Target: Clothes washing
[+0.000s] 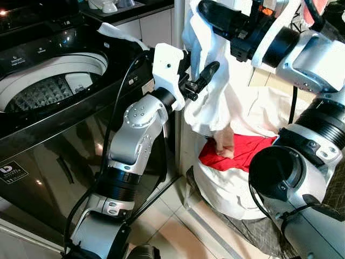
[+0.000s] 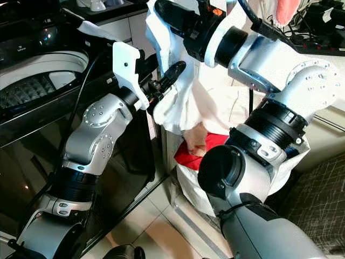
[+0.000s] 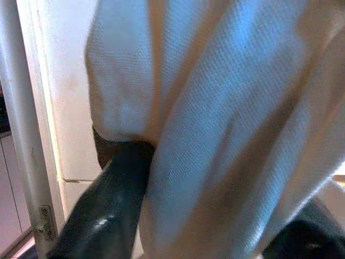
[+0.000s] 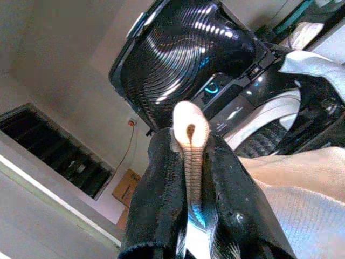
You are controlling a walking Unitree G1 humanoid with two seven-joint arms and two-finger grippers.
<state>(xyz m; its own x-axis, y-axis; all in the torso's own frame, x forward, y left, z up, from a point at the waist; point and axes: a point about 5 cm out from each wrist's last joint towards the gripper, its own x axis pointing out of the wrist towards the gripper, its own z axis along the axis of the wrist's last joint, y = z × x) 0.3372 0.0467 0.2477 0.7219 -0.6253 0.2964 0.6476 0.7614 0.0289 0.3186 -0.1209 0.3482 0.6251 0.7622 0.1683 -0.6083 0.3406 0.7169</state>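
Right gripper (image 1: 207, 13) pinching white garment (image 1: 207, 108) between closed fingers, holding it high over laundry basket (image 1: 226, 189), right of washing machine (image 1: 54, 81). Left gripper (image 1: 205, 78) fingers spread, cloth hanging between them.

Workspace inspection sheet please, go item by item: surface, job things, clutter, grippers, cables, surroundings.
Surface: pale tiled floor.
Job's things: white garment lifted above laundry bag; red cloth in the bag; top-loading washing machine open, drum visible.
Clutter: white cloth draped on the washer's rim.
Grippers: right gripper jaws shut on the garment's edge, held high; left gripper at the hanging garment, fabric between its jaws, closure unclear.
Cables: black cable along the left arm.
Surroundings: white cabinet behind the washer.
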